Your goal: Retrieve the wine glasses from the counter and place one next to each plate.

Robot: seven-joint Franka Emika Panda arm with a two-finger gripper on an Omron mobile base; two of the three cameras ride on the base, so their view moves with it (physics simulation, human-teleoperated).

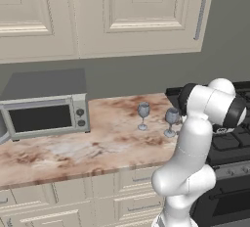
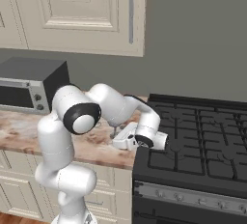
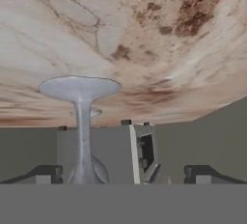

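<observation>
Cream cabinets (image 1: 141, 11) hang above a marbled stone counter (image 1: 73, 147) in a rendered kitchen, with a black stove (image 2: 198, 146) closing off the counter's end. A silver microwave (image 1: 46, 116) sits on the counter at the end away from the stove. The white robot arm (image 1: 195, 147) rises in front of the counter's stove end and bends down low over the stone.

Two wine glasses stand upright on the counter toward its stove end, apart from each other: one glass (image 1: 143, 115) nearer the microwave, the other glass (image 1: 171, 122) just beside the arm. No plates can be seen on this stretch of counter.

Seen from the hand camera, which is rolled over so the counter appears overhead, the nearer glass (image 3: 81, 121) lies directly ahead of the gripper (image 3: 125, 174), its stem running straight up from the stone and crossing the gap close to one fingertip rather than midway. The second glass's foot peeps out just behind that stem. From the right base view the gripper (image 2: 124, 142) points back along the counter away from the stove.

Its jaws stand spread to their widest, gripping nothing and touching nothing. The coming grasp likely depends on a small sideways shift to centre the stem before closing.
</observation>
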